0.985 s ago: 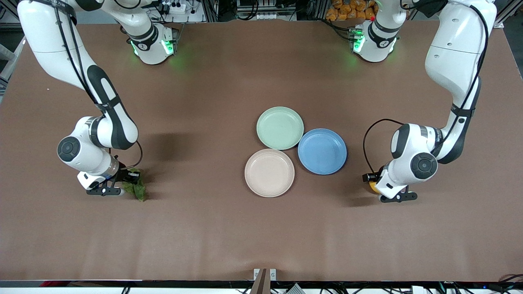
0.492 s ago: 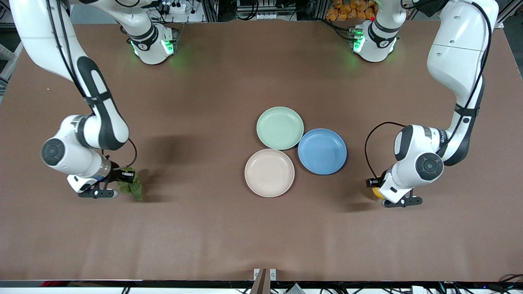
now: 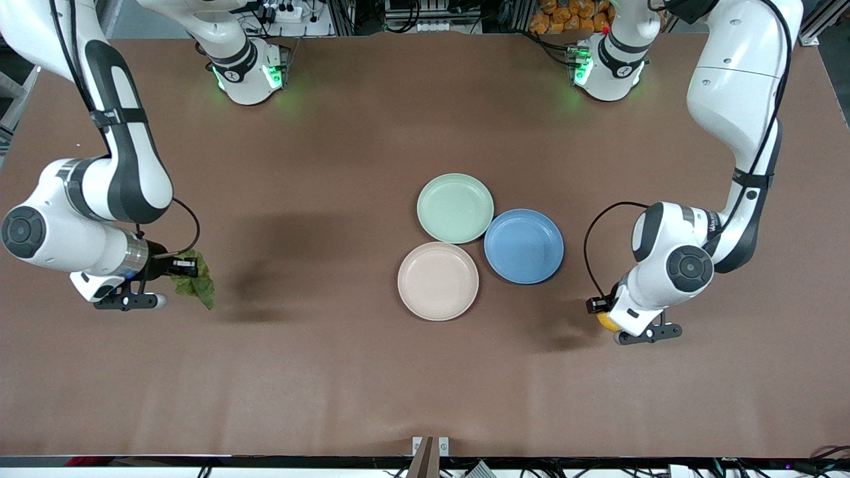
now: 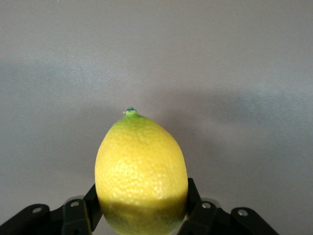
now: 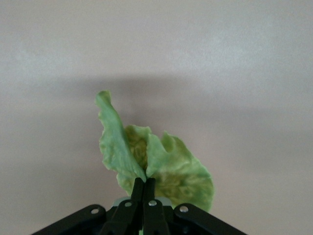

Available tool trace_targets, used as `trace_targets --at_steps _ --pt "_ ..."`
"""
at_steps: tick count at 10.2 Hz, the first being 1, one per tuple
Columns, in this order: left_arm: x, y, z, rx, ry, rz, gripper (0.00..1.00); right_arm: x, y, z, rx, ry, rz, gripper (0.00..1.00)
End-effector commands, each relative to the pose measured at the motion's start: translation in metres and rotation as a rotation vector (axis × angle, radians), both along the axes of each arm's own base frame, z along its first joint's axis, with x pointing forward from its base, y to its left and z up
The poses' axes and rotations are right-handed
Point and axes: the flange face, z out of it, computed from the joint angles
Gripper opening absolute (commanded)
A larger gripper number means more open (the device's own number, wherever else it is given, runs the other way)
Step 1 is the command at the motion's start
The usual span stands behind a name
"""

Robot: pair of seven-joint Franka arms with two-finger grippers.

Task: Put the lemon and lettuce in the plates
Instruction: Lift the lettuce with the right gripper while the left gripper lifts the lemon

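My right gripper (image 3: 174,271) is shut on the lettuce (image 3: 196,285), a crinkled green leaf, and holds it above the table at the right arm's end. In the right wrist view the fingers (image 5: 144,188) pinch the leaf (image 5: 171,169). My left gripper (image 3: 605,317) is shut on the yellow lemon (image 3: 605,321) and holds it above the table at the left arm's end. The lemon (image 4: 142,171) fills the left wrist view between the fingers (image 4: 194,196). The mint green plate (image 3: 455,208) and the cream plate (image 3: 438,281) lie mid-table, both bare.
A blue plate (image 3: 524,246) lies beside the two plates, toward the left arm's end, touching the mint green one. The brown table (image 3: 319,372) spreads wide around the plates.
My right gripper has lifted the lettuce off the table and swung toward the right arm's end. My left gripper has shifted slightly with the lemon held up.
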Motion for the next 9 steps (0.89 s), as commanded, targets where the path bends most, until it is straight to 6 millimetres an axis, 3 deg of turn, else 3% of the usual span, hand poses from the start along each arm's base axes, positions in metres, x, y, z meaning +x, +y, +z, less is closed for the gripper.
trace_targets --at_steps 1,4,7,9 --pt "0.002 -0.025 0.011 0.000 -0.028 0.053 0.00 -0.009 0.005 0.033 0.019 0.027 -0.008 0.00" --pt "-0.016 -0.101 0.016 -0.036 -0.032 0.137 0.00 -0.016 0.013 0.076 0.041 0.120 0.010 0.00" --pt "-0.032 -0.152 0.021 -0.059 -0.035 0.191 0.00 -0.029 0.024 0.124 0.095 0.162 -0.024 0.00" --pt "-0.046 -0.186 0.023 -0.066 -0.036 0.231 0.00 -0.039 0.043 0.146 0.091 0.177 -0.046 0.00"
